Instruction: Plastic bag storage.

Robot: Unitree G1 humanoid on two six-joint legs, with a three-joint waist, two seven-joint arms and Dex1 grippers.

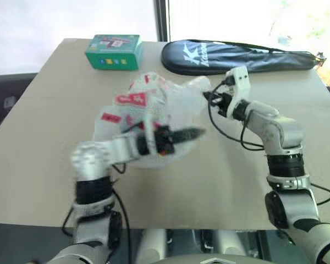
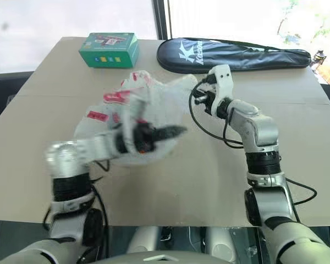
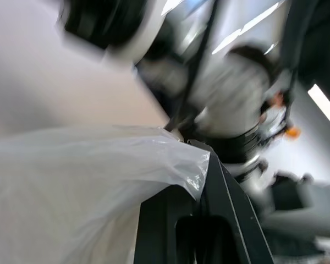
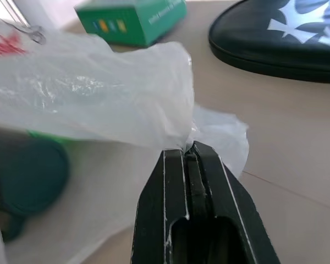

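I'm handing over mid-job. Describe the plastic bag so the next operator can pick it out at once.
Start at the table: along its far edge lie a green box and a long black racket cover. The plastic bag is nearer, mid-table, pinched between the left gripper and right gripper. It alone is crinkly, translucent white with red print.

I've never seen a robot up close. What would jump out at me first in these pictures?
The crinkly white plastic bag with red print, held up over the middle of the tan table between two arms: the right end effector is shut on one edge, the left end effector on another. Behind it lie a long black racket cover and a green box.
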